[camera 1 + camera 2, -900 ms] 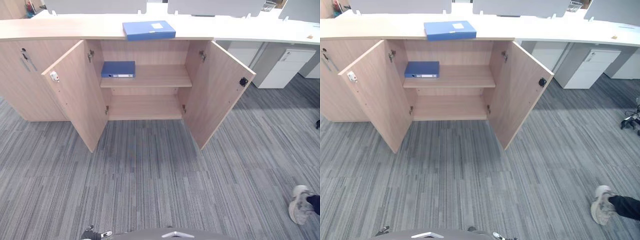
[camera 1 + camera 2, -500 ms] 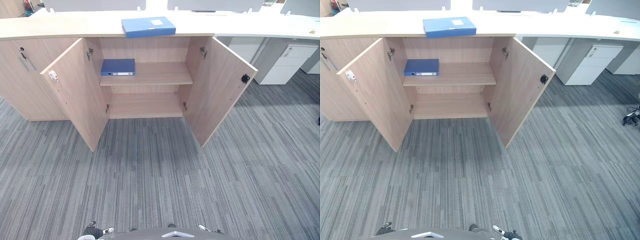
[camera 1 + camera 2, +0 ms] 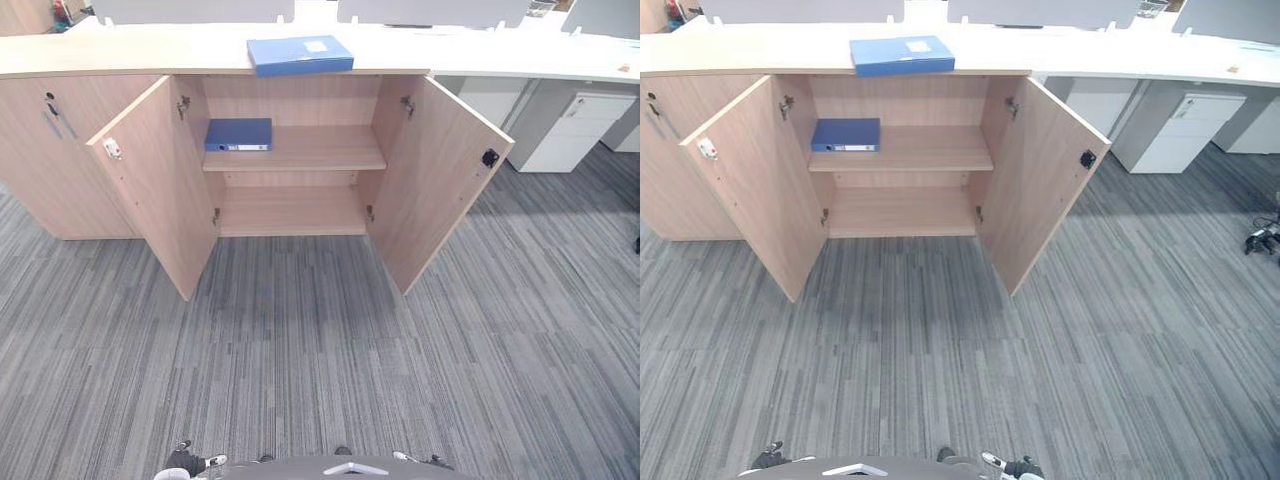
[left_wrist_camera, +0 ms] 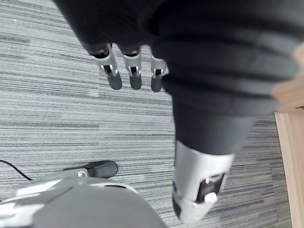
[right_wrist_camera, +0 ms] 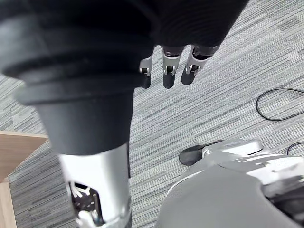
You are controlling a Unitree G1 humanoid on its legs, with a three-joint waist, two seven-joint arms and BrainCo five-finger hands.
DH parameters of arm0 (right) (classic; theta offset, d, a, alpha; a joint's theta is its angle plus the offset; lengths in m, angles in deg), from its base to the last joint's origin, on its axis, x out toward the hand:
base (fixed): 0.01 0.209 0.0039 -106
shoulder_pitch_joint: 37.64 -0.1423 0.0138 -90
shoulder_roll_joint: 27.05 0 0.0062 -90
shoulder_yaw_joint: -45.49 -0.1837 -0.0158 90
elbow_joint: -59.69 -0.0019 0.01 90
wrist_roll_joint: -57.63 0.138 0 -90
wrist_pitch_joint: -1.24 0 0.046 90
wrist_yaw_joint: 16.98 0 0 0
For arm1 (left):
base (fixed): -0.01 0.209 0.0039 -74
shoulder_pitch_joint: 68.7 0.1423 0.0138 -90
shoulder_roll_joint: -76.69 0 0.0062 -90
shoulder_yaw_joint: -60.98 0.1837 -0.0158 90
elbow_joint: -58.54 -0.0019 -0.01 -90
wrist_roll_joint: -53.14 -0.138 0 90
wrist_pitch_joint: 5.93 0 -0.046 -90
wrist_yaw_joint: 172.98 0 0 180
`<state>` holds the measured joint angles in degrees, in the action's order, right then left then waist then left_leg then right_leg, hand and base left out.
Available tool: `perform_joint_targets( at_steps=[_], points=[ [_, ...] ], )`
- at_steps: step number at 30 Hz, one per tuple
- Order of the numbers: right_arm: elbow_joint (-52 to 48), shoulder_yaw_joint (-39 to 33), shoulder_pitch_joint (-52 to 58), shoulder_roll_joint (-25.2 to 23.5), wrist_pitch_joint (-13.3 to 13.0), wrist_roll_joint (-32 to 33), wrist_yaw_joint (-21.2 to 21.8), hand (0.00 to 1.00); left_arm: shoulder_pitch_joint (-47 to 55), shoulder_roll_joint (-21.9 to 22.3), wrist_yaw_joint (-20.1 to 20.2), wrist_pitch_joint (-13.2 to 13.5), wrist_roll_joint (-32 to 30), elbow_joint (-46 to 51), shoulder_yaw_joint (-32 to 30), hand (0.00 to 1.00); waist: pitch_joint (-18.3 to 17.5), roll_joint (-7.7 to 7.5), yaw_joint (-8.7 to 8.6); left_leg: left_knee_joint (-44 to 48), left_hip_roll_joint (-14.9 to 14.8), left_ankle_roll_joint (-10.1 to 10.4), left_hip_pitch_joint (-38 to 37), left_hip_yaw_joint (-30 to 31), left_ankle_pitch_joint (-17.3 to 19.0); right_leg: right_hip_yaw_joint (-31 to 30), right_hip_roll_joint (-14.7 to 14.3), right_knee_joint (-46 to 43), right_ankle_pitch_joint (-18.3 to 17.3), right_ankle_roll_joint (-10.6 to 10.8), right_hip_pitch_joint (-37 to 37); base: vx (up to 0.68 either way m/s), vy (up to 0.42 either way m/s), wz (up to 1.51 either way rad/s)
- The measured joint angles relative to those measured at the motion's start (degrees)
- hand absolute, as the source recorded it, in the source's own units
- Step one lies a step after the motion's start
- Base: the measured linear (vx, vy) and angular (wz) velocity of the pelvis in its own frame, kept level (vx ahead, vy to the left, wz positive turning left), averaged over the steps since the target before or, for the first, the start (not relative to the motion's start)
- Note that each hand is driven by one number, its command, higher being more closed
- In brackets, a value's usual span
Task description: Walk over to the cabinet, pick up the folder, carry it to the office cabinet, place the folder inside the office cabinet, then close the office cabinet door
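Slight camera shift since before; light-blue folder (image 3: pixel 300 55) flat atop open-doored cabinet (image 3: pixel 140 62)

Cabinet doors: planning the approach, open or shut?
Open: left door and right door stand swung outward, exposing a shelf with a dark blue folder.

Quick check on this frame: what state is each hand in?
Left hand: open, fingers relaxed, holding nothing.
Right hand: open, fingers relaxed, holding nothing.
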<state>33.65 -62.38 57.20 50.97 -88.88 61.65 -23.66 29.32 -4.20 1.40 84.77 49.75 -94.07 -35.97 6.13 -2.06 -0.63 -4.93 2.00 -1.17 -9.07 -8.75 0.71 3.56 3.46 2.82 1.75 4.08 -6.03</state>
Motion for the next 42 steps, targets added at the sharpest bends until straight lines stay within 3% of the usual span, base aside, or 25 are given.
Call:
perform_joint_targets(
  at_steps=[7, 11, 15, 16, 18, 20, 22, 23, 24, 25, 26, 27, 28, 30, 32, 34, 36, 38, 39, 41, 42],
  points=[
    [-0.11, 1.89, -1.56, 0.37, 0.34, -2.09, 0.01, 0.0, -0.77, -0.46, 0.01, 0.0, -0.23, 0.22, 0.5, 0.0, 1.0, -0.43, 0.33, 0.46, 0.17, -0.63, 2.2, -2.5, 1.64, -1.58, 0.37, -3.63, -1.93, 0.98, 4.8, 0.0, 0.001, -0.17],
    [-0.28, 1.22, -2.16, -0.13, 0.3, -2.04, 0.0, 0.0, -1.73, -1.23, -0.19, 0.17, -0.01, 0.39, 0.43, 0.0, 3.21, -1.41, 0.76, 10.82, 0.56, -1.48, 4.99, -2.31, 8.93, -0.94, 2.71, -18.78, -8.86, 2.77, 9.67, 0.09, 0.035, 0.05],
    [-2.6, 1.19, -2.47, -0.05, -0.22, -1.5, -0.01, 0.0, -2.55, -0.82, -0.23, 0.12, 1.05, 0.39, 0.31, 0.0, 4.51, -0.38, 0.75, 12.73, 0.06, -3.02, 2.98, -1.73, 11.08, 1.23, 3.95, -40.01, -9.72, 2.21, 19.43, 0.13, 0.052, 0.05],
    [-2.7, 1.22, -2.91, -0.01, -0.26, -1.34, 0.0, 0.0, -2.53, -0.91, -0.34, 0.05, 1.06, 0.37, 0.3, 0.0, 4.54, -0.6, 0.66, 12.52, -0.3, -2.9, 1.79, -1.38, 11.69, 2.9, 4.03, -42.61, -12.8, 1.78, 21.08, 0.29, 0.04, 0.07],
    [-2.71, 1.43, -2.93, 0.0, -0.31, -0.95, -0.01, 0.0, -2.79, -0.92, -0.35, 0.05, 1.04, 0.36, 0.29, 0.0, 4.59, -0.44, 0.46, 11.33, -1.51, -2.28, 0.31, -0.92, 12.34, 5.99, 2.83, -41.01, -15.24, 1.02, 23.31, 0.3, -0.011, 0.07],
    [-2.75, 1.47, -3.3, 0.62, -0.73, -0.92, -0.02, 0.0, -3.3, -0.71, -0.35, 0.04, 1.06, 0.32, 0.29, 0.0, 4.98, 0.21, -0.25, 9.33, -2.93, -1.28, -1.26, -0.5, 12.57, 8.36, 0.79, -35.21, -14.56, -0.16, 25.71, 0.32, -0.051, 0.12],
    [-2.75, 1.44, -3.07, 0.72, -0.88, -0.88, -0.07, 0.0, -3.83, -0.41, -0.26, 0.05, 1.0, 0.18, 0.22, 0.0, 5.38, 0.94, -1.2, 6.92, -3.96, 1.21, -3.64, 1.04, 13.23, 8.75, -1.65, -24.22, -8.9, -1.93, 26.16, 0.38, -0.094, 0.42],
    [-2.73, 1.32, -2.72, 0.61, -0.87, -0.84, -0.07, 0.0, -4.0, -0.37, -0.25, 0.07, 0.96, 0.26, 0.1, 0.0, 5.35, 0.89, -1.35, 6.62, -3.94, 1.94, -4.5, 1.48, 13.67, 8.03, -1.55, -23.42, -7.75, -2.5, 25.99, 0.45, -0.166, 0.77],
    [-2.63, 0.66, -1.67, 0.18, -0.83, -0.77, -0.09, 0.0, -3.99, 0.04, -0.26, 0.43, 0.94, 0.58, -1.18, 0.0, 5.18, 0.62, -1.81, 7.0, -3.86, 3.76, -6.46, 2.78, 14.75, 7.78, -1.02, -22.62, -3.59, -4.32, 24.87, 0.5, -0.232, 0.68],
    [-2.69, -0.4, -1.71, 0.36, -0.77, -0.25, -0.09, 0.0, -4.21, 1.42, -0.39, 0.48, 0.94, 0.79, -2.6, 0.0, 5.15, 1.59, -1.78, 9.09, -5.42, 4.78, -6.46, 2.58, 15.38, 8.75, -1.78, -24.05, -4.07, -4.9, 24.34, 0.6, -0.294, 0.64],
    [-2.87, -0.47, -1.48, 0.64, -0.77, 0.02, -0.1, 0.0, -4.24, 2.45, -0.29, 0.61, 0.93, 1.36, -4.46, 0.0, 4.74, 2.52, -1.29, 18.03, -6.64, 5.51, -1.93, 1.98, 15.67, 9.57, -1.98, -23.48, -5.51, -6.11, 23.31, 0.58, -0.315, 0.39],
    [-3.59, -0.36, -1.35, 0.87, -0.7, 0.21, -0.11, 0.0, -4.54, 2.76, -0.29, 0.63, 0.95, 2.01, -6.06, 0.0, 5.12, 3.12, -1.26, 29.61, -8.25, 6.15, 3.29, 0.89, 15.57, 10.06, -2.3, -21.89, -5.98, -6.41, 21.46, 0.56, -0.308, 0.3],
    [-4.76, -0.33, -0.78, 1.25, -0.57, 0.18, -0.26, 0.0, -4.34, 4.07, -0.3, 0.63, 0.98, 3.28, -8.46, 0.0, 5.68, 4.35, -0.9, 44.31, -11.73, 6.15, 9.42, -0.85, 14.85, 10.08, -3.91, -19.38, -6.21, -6.71, 17.82, 0.47, -0.254, 0.13],
    [-4.87, -0.3, -0.24, 1.34, -0.56, 0.3, -1.07, 0.0, -4.26, 4.71, -0.39, 0.64, 1.38, 4.18, -10.37, 0.0, 6.01, 4.52, 0.03, 56.35, -16.08, 6.09, 12.71, -3.63, 14.89, 10.01, -5.3, -17.64, -6.93, -7.83, 12.94, 0.36, -0.175, -0.15],
    [-6.85, -0.09, -0.24, 0.63, -0.57, 0.69, -1.48, 0.0, -4.33, 4.72, -0.49, 0.76, 2.18, 5.89, -10.38, 0.0, 6.61, 3.37, 0.92, 61.44, -19.16, 5.75, 16.53, -6.7, 15.09, 8.92, -5.83, -15.64, -8.17, -8.85, 7.69, 0.39, -0.196, -0.32],
    [-8.5, 0.21, -1.2, 0.4, -0.7, 0.92, -1.46, 0.0, -4.98, 4.76, -0.64, 1.22, 2.18, 6.51, -10.35, 0.0, 6.33, 3.38, 1.52, 59.41, -20.02, 5.3, 20.7, -9.14, 15.32, 7.71, -5.89, -13.12, -9.13, -8.37, 5.32, 0.31, -0.089, -0.38],
    [-9.09, 0.53, -1.85, -0.82, -0.68, 1.28, -1.46, 0.0, -5.43, 5.71, -0.73, 1.72, 2.17, 7.2, -10.29, 0.0, 6.33, 3.48, 2.24, 50.64, -19.18, 4.76, 23.34, -12.03, 15.64, 6.67, -5.49, -10.95, -9.04, -7.66, 2.62, 0.28, 0.025, -0.24],
    [-9.11, 0.21, -1.98, -2.42, -0.7, 1.22, -1.48, 0.0, -5.89, 5.86, -0.8, 1.79, 2.17, 7.22, -10.33, 0.0, 6.35, 3.27, 2.8, 37.57, -15.91, 5.0, 24.17, -11.34, 14.6, 6.32, -4.62, -9.08, -9.78, -6.37, -0.19, 0.24, 0.091, -0.05],
    [-9.02, -0.34, -2.15, -2.47, -0.69, 1.33, -1.47, 0.0, -6.08, 5.97, -0.84, 1.79, 2.17, 7.2, -10.3, 0.0, 6.32, 3.24, 2.81, 32.31, -14.38, 5.18, 24.22, -10.43, 13.2, 6.27, -4.23, -8.63, -10.27, -5.55, -0.92, 0.25, 0.163, -0.01],
    [-8.89, -0.36, -2.26, -2.57, -0.71, 1.32, -1.55, 0.0, -6.12, 6.38, -1.37, 1.82, 2.22, 7.0, -10.35, 0.0, 5.88, 3.27, 2.96, 24.4, -11.91, 3.63, 23.85, -7.67, 8.56, 5.58, -3.56, -8.4, -11.72, -3.35, -1.67, 0.26, 0.219, -0.15],
    [-8.7, -0.37, -2.12, -2.98, -0.65, 1.32, -1.56, 0.0, -6.11, 6.42, -1.46, 1.87, 2.42, 6.72, -10.49, 0.0, 5.15, 2.66, 3.41, 23.73, -10.55, 1.8, 23.07, -7.05, 4.65, 4.36, -2.6, -9.16, -13.06, -1.96, -1.88, 0.31, 0.282, -0.47]
  ],
)
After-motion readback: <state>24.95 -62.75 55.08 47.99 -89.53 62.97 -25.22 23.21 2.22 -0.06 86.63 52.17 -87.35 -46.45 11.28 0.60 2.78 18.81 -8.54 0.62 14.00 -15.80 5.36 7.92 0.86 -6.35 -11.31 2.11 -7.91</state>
